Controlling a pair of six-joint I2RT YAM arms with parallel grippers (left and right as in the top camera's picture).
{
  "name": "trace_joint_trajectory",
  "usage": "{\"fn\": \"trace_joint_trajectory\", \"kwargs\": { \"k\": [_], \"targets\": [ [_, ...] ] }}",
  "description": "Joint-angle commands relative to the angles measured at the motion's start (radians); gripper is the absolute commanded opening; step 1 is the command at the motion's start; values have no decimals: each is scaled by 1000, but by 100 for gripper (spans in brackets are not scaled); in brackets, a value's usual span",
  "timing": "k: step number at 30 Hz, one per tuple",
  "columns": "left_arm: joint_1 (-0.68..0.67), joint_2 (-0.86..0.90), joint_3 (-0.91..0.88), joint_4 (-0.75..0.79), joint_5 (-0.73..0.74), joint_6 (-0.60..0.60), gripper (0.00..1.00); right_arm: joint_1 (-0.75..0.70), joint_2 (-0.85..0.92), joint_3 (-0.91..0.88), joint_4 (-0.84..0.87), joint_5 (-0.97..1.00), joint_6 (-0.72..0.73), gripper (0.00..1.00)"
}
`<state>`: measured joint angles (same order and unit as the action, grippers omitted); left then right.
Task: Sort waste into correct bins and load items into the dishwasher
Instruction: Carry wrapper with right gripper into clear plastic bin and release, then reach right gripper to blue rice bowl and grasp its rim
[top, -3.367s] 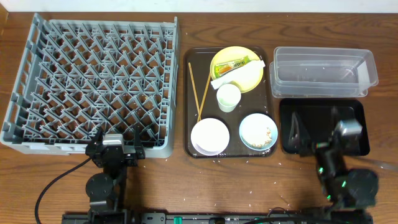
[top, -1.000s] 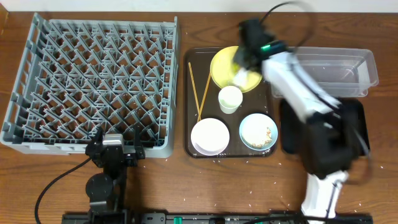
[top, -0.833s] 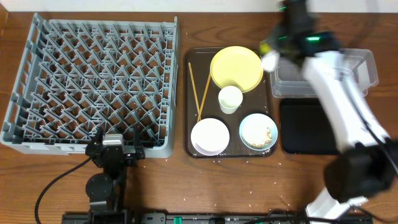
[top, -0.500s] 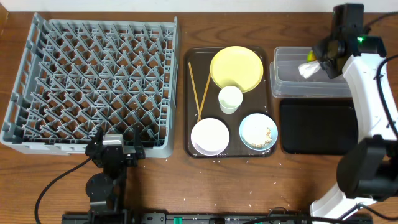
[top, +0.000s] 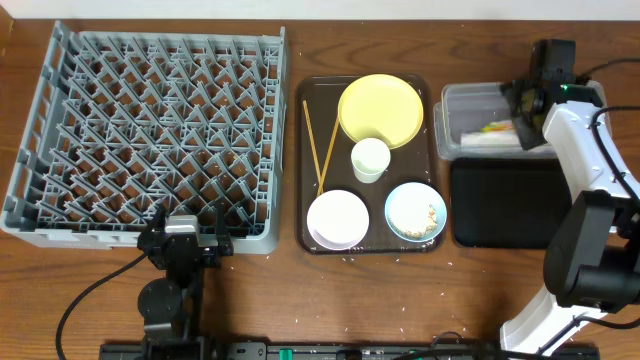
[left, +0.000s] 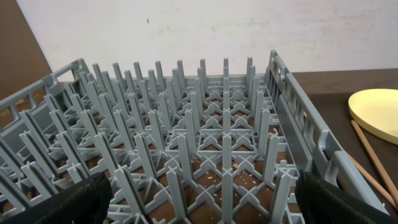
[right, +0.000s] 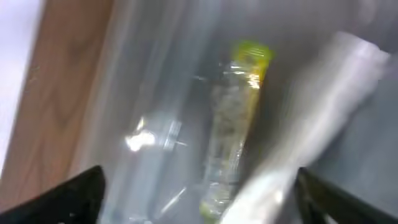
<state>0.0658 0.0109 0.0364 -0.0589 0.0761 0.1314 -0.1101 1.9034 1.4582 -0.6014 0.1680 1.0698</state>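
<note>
My right gripper is open over the clear tub at the back right. The yellow-green wrapper and the white napkin lie inside the tub; the right wrist view shows the wrapper and napkin blurred below the open fingers. The yellow plate is bare. The white cup, white bowl, light blue bowl with rice crumbs and chopsticks lie on the brown tray. My left gripper is open and empty at the grey dish rack's front edge.
The black tray lies in front of the clear tub. The left wrist view looks across the rack's pegs between its fingers. A few crumbs lie on the table in front of the brown tray.
My right arm left its rest over the black tray, took the wrapper and napkin off the yellow plate, carried them right and let them go into the clear tub.
</note>
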Motion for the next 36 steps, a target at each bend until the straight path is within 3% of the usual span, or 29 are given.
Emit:
{"fn": "trace_joint_trajectory", "kwargs": {
  "k": [1,4,9,13,17,24,29,33,36],
  "targets": [
    [6,-6,-27,-14,10,3,95,-1,-65,18,45,-130,-296,98],
    [6,-6,-27,-14,10,3,95,9,-121,33,76,-284,-475,99],
    [6,-6,-27,-14,10,3,95,56,-226,34,34,-461,-625,98],
    [6,-6,-27,-14,10,3,95,180,-277,34,-139,-491,-713,92],
    [6,-6,-27,-13,10,3,95,335,-259,30,-303,-444,-780,77],
    [6,-6,-27,-14,10,3,95,552,-135,30,-451,-239,-731,50],
    [6,-6,-27,-14,10,3,95,612,-35,30,-468,-176,-669,29],
    [6,-6,-27,-14,10,3,95,623,17,30,-489,-157,-604,22],
    [6,-6,-27,-14,10,3,95,626,30,26,-495,-156,-575,24]
  ]
}}
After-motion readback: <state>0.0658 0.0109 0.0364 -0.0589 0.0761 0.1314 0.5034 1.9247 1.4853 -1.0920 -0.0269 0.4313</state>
